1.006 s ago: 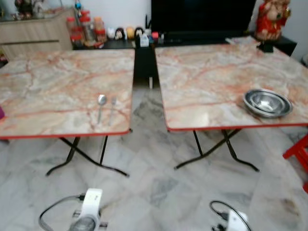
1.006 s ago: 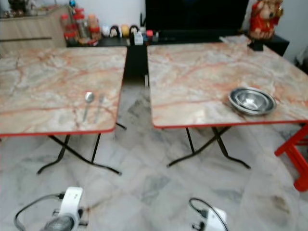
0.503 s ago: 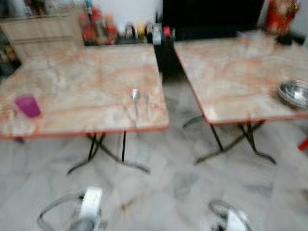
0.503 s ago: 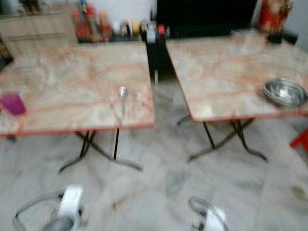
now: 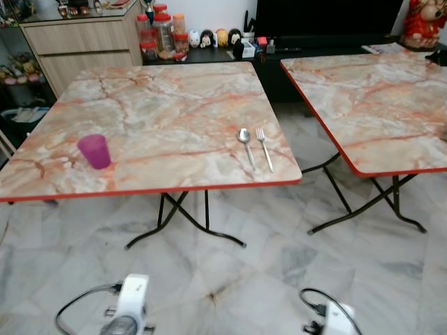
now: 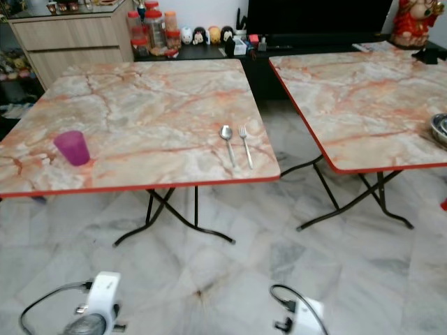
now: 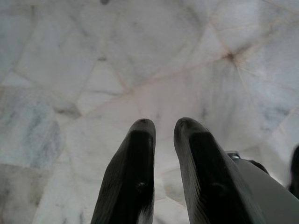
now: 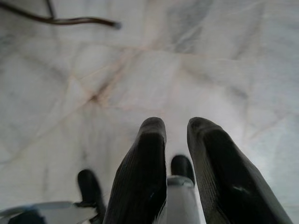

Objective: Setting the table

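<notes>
Nearest, both arms are hung low over the marble floor (image 5: 230, 279). The left hand (image 7: 162, 128) is seen pointing down at the tiles with its two black fingers nearly together and nothing between them; the right hand (image 8: 175, 128) is likewise drawn close and empty, a narrow gap left between its fingers.

Beyond the floor, the left tabletop (image 5: 160, 118) is met, a marble-patterned folding top with a red edge. Near its front right corner a spoon (image 5: 245, 143) and a fork (image 5: 264, 148) are laid side by side, just apart, handles toward the robot. Toward the front left a purple cup (image 5: 93, 151) is stood upright, well apart from the cutlery. The right tabletop (image 5: 370, 105) is set across a gap, and at its right margin the rim of a steel bowl (image 6: 440, 130) is just caught. At the back a wooden cabinet (image 5: 84, 45), red-lidded jars (image 5: 159, 35) and a dark TV unit (image 5: 328, 21) are ranged along the wall.

The setting is judged barely begun, with the pieces scattered over two tops. Risk is seen chiefly in the flat cutlery: thin metal on a slick top could be pushed off the near edge by a shallow pinch. The light cup could be tipped by a sideways approach, and the folding legs could be struck if the robot is brought in too close.
</notes>
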